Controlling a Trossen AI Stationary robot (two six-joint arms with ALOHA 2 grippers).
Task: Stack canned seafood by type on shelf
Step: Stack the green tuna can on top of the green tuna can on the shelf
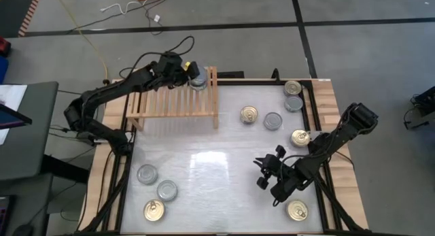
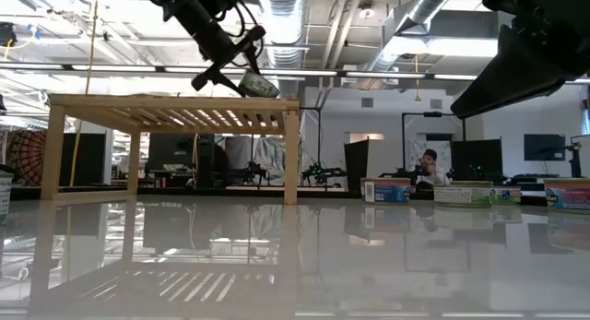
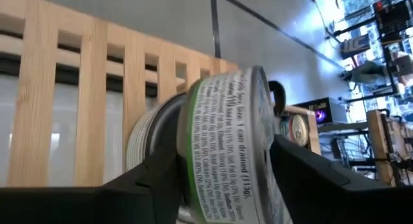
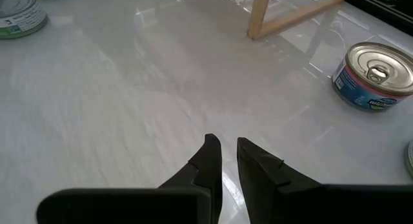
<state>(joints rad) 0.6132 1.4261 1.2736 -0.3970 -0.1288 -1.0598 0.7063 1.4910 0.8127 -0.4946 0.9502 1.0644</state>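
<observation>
The shelf (image 1: 170, 100) is a light-wood slatted rack at the table's far left. My left gripper (image 1: 194, 76) reaches over its far right corner, opening around a green-and-white labelled tin (image 3: 226, 127). In the low view this tin (image 2: 260, 85) is tilted just above the slats. A grey round shape (image 3: 145, 143) shows right behind it; I cannot tell what it is. My right gripper (image 4: 227, 146) hovers low over the bare table at the near right (image 1: 264, 169), fingers nearly together with nothing between them. My left gripper has the tin between its two fingers, one at the lid end (image 3: 268, 153) and one at the bottom end (image 3: 184, 179), so the label wall faces the wrist camera. The fingers slant down over the shelf's right end. The tin is tilted; whether its lower edge touches the slats I cannot tell.
Loose tins lie on the white table: three at the near left (image 1: 156, 192), a gold-topped one (image 1: 249, 114) and a silver one (image 1: 272, 120) right of the shelf, several along the right edge (image 1: 293, 96), (image 1: 300, 137), (image 1: 297, 210). The table's middle is bare.
</observation>
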